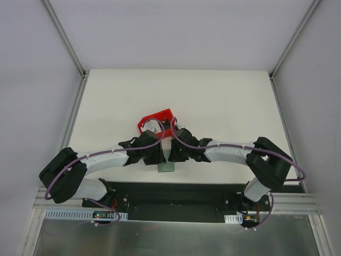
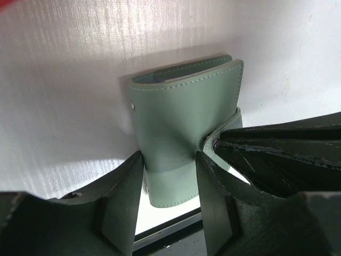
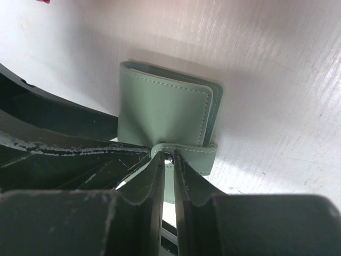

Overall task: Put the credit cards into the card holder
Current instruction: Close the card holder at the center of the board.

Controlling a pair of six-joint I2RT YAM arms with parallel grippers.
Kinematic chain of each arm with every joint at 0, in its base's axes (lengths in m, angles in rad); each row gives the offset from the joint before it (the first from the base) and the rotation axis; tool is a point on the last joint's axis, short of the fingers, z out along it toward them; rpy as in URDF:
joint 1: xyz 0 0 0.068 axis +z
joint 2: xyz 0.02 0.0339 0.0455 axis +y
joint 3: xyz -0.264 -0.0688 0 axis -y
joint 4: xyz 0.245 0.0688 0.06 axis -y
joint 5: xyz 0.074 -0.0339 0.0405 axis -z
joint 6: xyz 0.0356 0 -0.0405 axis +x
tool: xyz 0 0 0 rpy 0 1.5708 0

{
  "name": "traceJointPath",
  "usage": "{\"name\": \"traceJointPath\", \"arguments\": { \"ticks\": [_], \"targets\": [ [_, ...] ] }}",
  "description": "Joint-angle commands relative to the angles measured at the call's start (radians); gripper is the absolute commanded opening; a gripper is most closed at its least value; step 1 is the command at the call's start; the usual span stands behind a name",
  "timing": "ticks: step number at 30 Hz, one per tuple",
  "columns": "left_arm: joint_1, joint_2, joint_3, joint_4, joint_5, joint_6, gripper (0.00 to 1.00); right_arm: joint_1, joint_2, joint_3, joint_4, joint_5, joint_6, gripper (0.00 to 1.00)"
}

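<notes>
The white counter (image 1: 213, 96) carried everything. The left arm (image 1: 101, 157) and right arm (image 1: 229, 152) reached inward and met at its middle, close to the near edge. A red bin (image 1: 157, 118) sat just beyond them. The closed green wallet (image 2: 181, 122) lay on the counter, near of the bin. The left pincer (image 2: 169, 181) was at its left edge, fingers part open. The right pincer (image 3: 168, 160) was clenched on the wallet's snap strap (image 3: 197, 152).

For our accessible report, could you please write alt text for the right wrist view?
The right claw pinches the snap strap of a closed grey-green card holder, white table behind it. The left claw's dark fingers reach in from the left.
</notes>
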Motion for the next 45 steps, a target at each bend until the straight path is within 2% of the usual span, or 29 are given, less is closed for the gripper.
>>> {"name": "traceJointPath", "arguments": {
  "ticks": [1,14,23,34,45],
  "targets": [
    [0.005,0.006,0.043,-0.048,-0.035,0.055,0.43,0.012,-0.028,-0.027,0.051,0.06,0.018,0.14],
    [0.015,-0.004,0.064,-0.052,-0.069,0.073,0.43,0.01,-0.109,-0.05,0.029,0.092,0.009,0.15],
    [0.013,0.034,0.092,-0.054,-0.066,0.101,0.42,0.009,-0.085,-0.047,-0.014,0.075,0.024,0.14],
    [0.012,0.059,0.058,-0.052,-0.045,0.096,0.35,0.019,-0.074,-0.044,-0.012,0.058,0.035,0.1],
    [0.003,0.049,0.026,-0.045,-0.032,0.073,0.34,0.03,-0.037,-0.016,-0.011,0.058,0.034,0.1]
  ]
}}
